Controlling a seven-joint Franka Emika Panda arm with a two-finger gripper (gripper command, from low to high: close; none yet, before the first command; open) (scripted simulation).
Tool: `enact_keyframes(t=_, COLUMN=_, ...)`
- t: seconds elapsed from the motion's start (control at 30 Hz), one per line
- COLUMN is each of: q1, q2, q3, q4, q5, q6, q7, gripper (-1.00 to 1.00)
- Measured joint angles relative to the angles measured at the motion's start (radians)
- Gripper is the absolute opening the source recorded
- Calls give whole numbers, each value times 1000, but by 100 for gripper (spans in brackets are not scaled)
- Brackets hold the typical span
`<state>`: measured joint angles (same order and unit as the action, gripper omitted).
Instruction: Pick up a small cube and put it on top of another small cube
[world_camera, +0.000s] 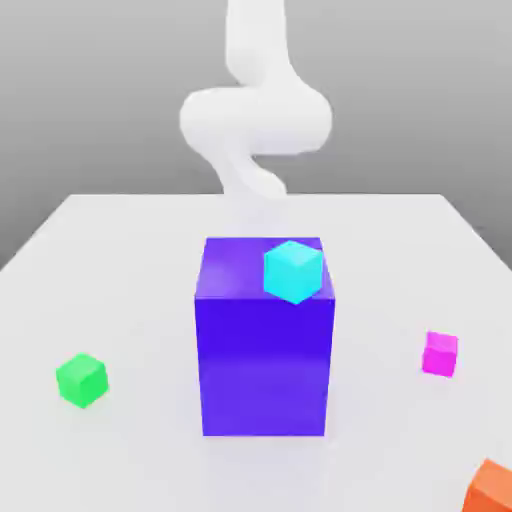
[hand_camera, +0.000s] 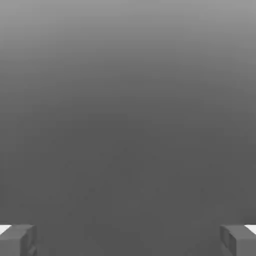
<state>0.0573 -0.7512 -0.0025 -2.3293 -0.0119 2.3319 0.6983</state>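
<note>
Desk (world_camera: 130, 260): white, flat. Big purple-blue block (world_camera: 265, 360) stands at centre, upright. Small cyan cube (world_camera: 293, 271) sits on block's top face, toward the exterior view's right, at the near edge, turned corner-on. Small magenta-pink cube (world_camera: 440, 353) rests on desk surface, well apart from block, on the exterior view's right. Small green cube (world_camera: 82, 380) on desk, the exterior view's left, also well apart. Orange block (world_camera: 492, 488) partly visible at near right corner. White arm (world_camera: 255, 115) raised behind block. Gripper (hand_camera: 128, 240): 2 fingers (hand_camera: 17, 240) spread wide, released, nothing between them.
</note>
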Motion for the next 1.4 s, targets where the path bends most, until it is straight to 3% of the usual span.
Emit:
enact_keyframes(t=0.73, q1=477, q2=429, q3=-30, q4=-257, q5=-52, q6=281, q7=-934, gripper=0)
enact_keyframes(t=1.4, q1=779, q2=834, q3=62, q4=-469, q5=-8, q6=555, q7=-1791, gripper=0)
